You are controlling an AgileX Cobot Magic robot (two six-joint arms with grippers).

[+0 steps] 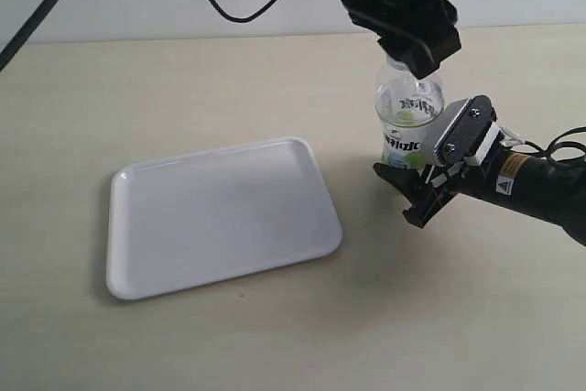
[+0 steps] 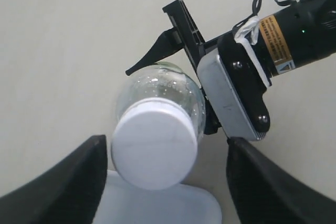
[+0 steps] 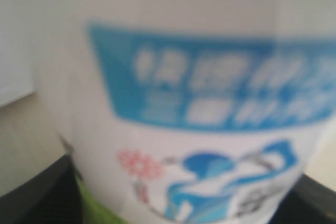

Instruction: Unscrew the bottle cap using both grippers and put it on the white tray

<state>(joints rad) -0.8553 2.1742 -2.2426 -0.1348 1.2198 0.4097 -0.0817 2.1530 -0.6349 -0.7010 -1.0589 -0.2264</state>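
The bottle [image 1: 409, 116] stands upright on the table just right of the white tray [image 1: 220, 217]. In the right wrist view its label [image 3: 199, 93] fills the frame. My right gripper [image 1: 403, 194], the one with the grey plate [image 2: 231, 98], is shut on the bottle's lower body, one finger on each side. My bulky black left gripper [image 1: 417, 61] hangs straight over the neck and hides the top in the exterior view. In the left wrist view the white bottle cap [image 2: 155, 145] sits on the bottle between the fingers [image 2: 58, 182], which stand open and apart from it.
The tray [image 2: 173, 208] holds nothing. Black cables [image 1: 229, 2] hang over the table's far edge. The right arm [image 1: 540, 185] lies low across the table from the right.
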